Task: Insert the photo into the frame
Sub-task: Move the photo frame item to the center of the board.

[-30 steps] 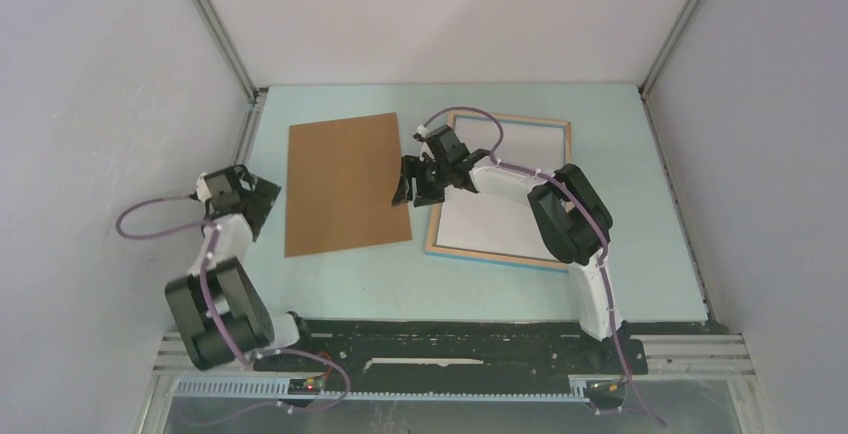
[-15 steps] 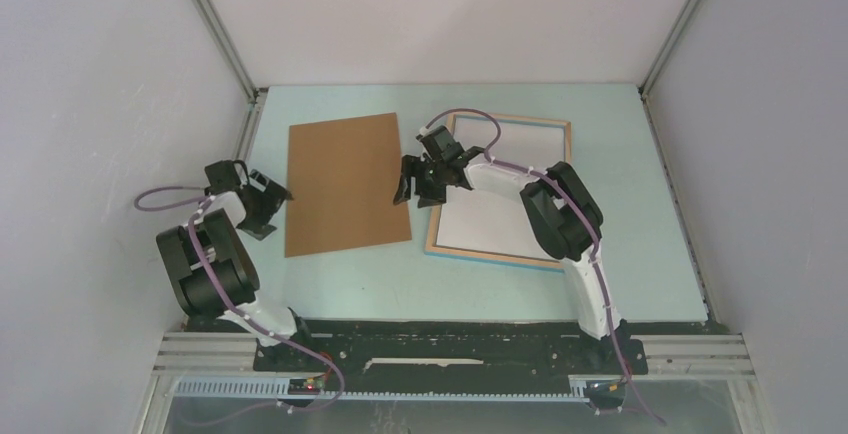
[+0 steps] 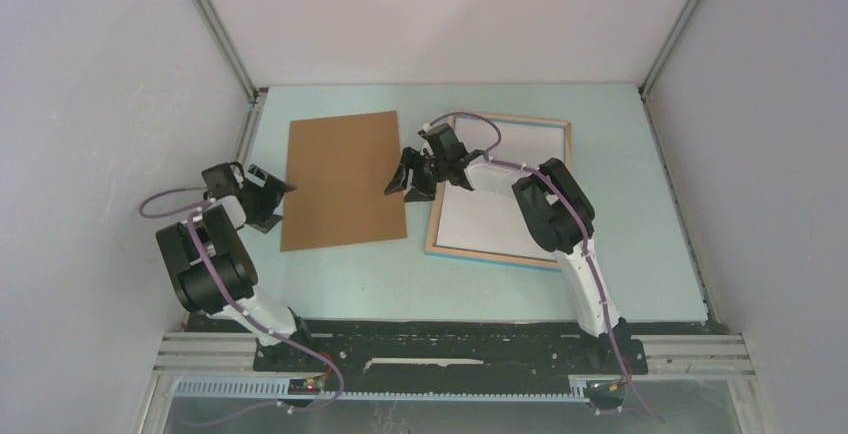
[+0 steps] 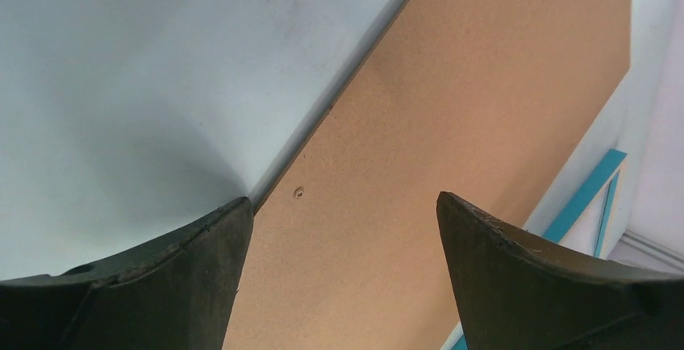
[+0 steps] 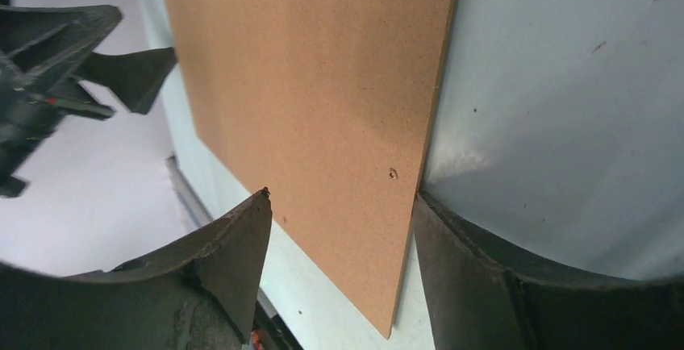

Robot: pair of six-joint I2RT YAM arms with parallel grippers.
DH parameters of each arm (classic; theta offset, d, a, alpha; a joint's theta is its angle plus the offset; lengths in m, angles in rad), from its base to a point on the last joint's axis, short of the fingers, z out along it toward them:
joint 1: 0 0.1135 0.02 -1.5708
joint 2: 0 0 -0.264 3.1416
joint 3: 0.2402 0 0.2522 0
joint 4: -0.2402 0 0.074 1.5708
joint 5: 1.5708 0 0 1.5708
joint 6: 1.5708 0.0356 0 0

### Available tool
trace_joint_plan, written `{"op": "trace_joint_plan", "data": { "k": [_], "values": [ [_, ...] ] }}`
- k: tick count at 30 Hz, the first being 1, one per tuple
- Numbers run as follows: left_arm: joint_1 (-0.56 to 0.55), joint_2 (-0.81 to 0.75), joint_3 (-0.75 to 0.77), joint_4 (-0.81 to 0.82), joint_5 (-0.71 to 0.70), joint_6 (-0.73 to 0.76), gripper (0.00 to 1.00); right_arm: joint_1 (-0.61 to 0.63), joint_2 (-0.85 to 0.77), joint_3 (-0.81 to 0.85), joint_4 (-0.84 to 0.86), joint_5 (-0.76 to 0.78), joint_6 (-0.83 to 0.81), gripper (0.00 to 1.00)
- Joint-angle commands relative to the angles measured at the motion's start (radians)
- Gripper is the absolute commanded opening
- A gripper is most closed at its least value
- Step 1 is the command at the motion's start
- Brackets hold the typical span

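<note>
Because the right arm [image 3: 560, 214] crosses the frame [image 3: 530, 119], you lose part of its rim, and the white sheet [image 3: 480, 219] inside shows no print. The frame lies flat right of the brown backing board [image 3: 342, 182], long axis near-to-far. The left gripper [image 4: 340, 201] and right gripper [image 5: 340, 197] gape, straddling opposite board edges.

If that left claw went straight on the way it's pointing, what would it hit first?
Most likely the brown board: its left edge lies just ahead of the open left gripper, though the gripper's height above it is unclear.
</note>
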Motion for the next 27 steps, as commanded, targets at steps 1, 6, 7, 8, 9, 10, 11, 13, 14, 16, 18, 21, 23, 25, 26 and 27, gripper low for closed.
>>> {"op": "trace_joint_plan", "data": {
  "k": [1,6,7,8,9,10,11,13,14,16,18,21,23,25,26,27],
  "values": [
    [-0.057,0.059,-0.093,-0.014,0.142,-0.071,0.94,0.019,-0.067,-0.103,0.454,-0.237,0.204,0.70],
    [-0.157,0.028,-0.112,0.044,0.218,-0.118,0.93,0.010,-0.249,-0.279,0.643,-0.267,0.270,0.69],
    [-0.184,0.017,-0.116,0.055,0.226,-0.130,0.93,0.005,-0.285,-0.322,0.648,-0.262,0.278,0.68],
    [-0.210,0.005,-0.121,0.070,0.228,-0.139,0.93,-0.001,-0.319,-0.365,0.651,-0.259,0.280,0.68],
    [-0.236,-0.010,-0.124,0.074,0.224,-0.148,0.94,-0.007,-0.353,-0.407,0.650,-0.254,0.280,0.68],
    [-0.259,-0.025,-0.132,0.087,0.222,-0.160,0.94,-0.010,-0.380,-0.442,0.642,-0.251,0.272,0.68],
    [-0.282,-0.040,-0.141,0.101,0.221,-0.176,0.94,-0.013,-0.405,-0.472,0.622,-0.247,0.258,0.68],
    [-0.333,-0.064,-0.153,0.125,0.216,-0.205,0.94,-0.013,-0.444,-0.513,0.573,-0.230,0.234,0.68],
    [-0.352,-0.075,-0.157,0.131,0.217,-0.218,0.94,-0.016,-0.461,-0.535,0.555,-0.221,0.228,0.68],
    [-0.393,-0.094,-0.171,0.151,0.219,-0.250,0.94,-0.026,-0.491,-0.598,0.553,-0.204,0.227,0.68],
    [-0.422,-0.115,-0.185,0.174,0.214,-0.266,0.94,-0.045,-0.522,-0.670,0.552,-0.170,0.219,0.68],
    [-0.456,-0.132,-0.202,0.185,0.202,-0.278,0.94,-0.073,-0.553,-0.757,0.536,-0.137,0.187,0.68],
    [-0.487,-0.134,-0.220,0.203,0.204,-0.296,0.93,-0.098,-0.560,-0.802,0.539,-0.136,0.173,0.68],
    [-0.506,-0.141,-0.253,0.248,0.206,-0.328,0.93,-0.126,-0.563,-0.844,0.556,-0.140,0.169,0.68],
    [-0.511,-0.150,-0.276,0.280,0.204,-0.346,0.93,-0.140,-0.566,-0.865,0.563,-0.136,0.168,0.68],
    [-0.516,-0.162,-0.298,0.299,0.195,-0.359,0.92,-0.155,-0.568,-0.882,0.571,-0.129,0.167,0.68]
  ]
}}
